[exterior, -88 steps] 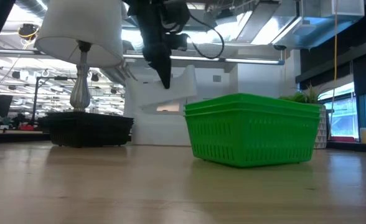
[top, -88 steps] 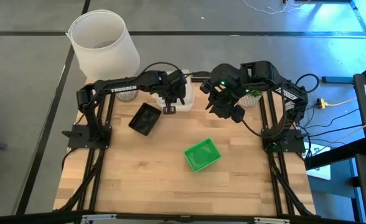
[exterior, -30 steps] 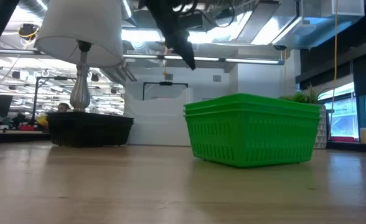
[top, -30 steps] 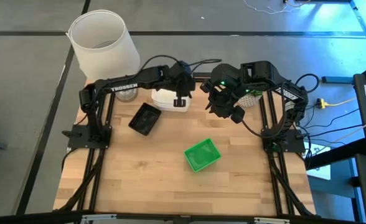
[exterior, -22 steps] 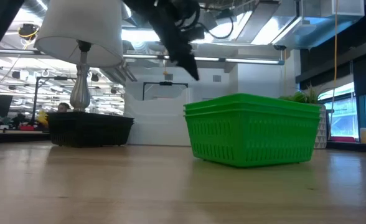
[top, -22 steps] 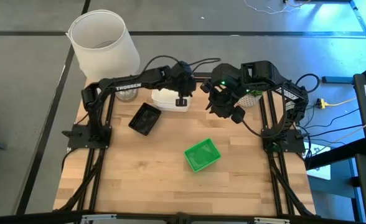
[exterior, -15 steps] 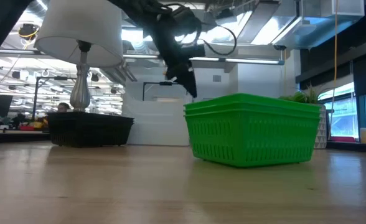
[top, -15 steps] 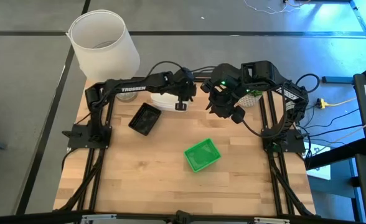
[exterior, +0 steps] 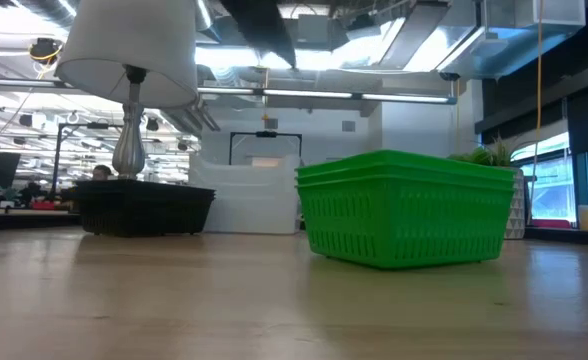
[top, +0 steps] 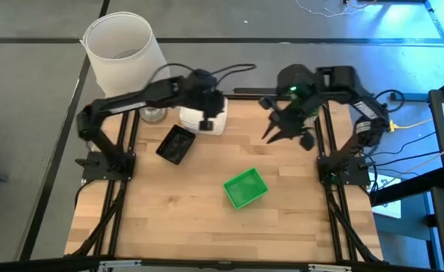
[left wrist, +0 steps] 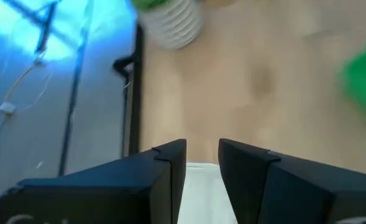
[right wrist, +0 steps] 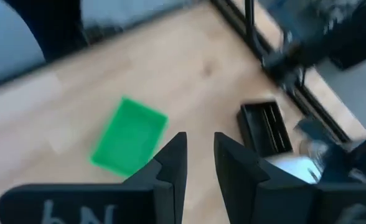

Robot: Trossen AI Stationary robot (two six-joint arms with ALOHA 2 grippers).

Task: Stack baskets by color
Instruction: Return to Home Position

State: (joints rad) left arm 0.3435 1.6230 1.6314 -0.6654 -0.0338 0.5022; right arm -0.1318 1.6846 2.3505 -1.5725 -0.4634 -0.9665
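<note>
**Counter [top: 207,234] carries three sorted stacks; both pincers empty**

Pale wood planks run beneath a large white lampshade [top: 124,47] at the far left corner. On them the baskets stand grouped by colour, so the sorting looks finished and only the arms' retreat seems left.

The left pincer [left wrist: 202,148] hangs directly over the white baskets [top: 219,125]. It is released, its fingers parted by a narrow gap with nothing between them. The white stack sits straight below, and the low view shows the arm well above it. Its long axis runs side to side across the counter. This arm is the nearer one, and pulling away by rising first and then drawing back looks the safer order.

The black baskets [top: 176,143] lie near the left pincer, on its left and toward the front edge. The green baskets [top: 245,188] sit well apart toward the front, between the two arms. Their long axis slants, with the right end farther back.

The right pincer [right wrist: 199,142] is also released and empty. It is raised beyond the white stack's right end and faces the green and black stacks.
</note>
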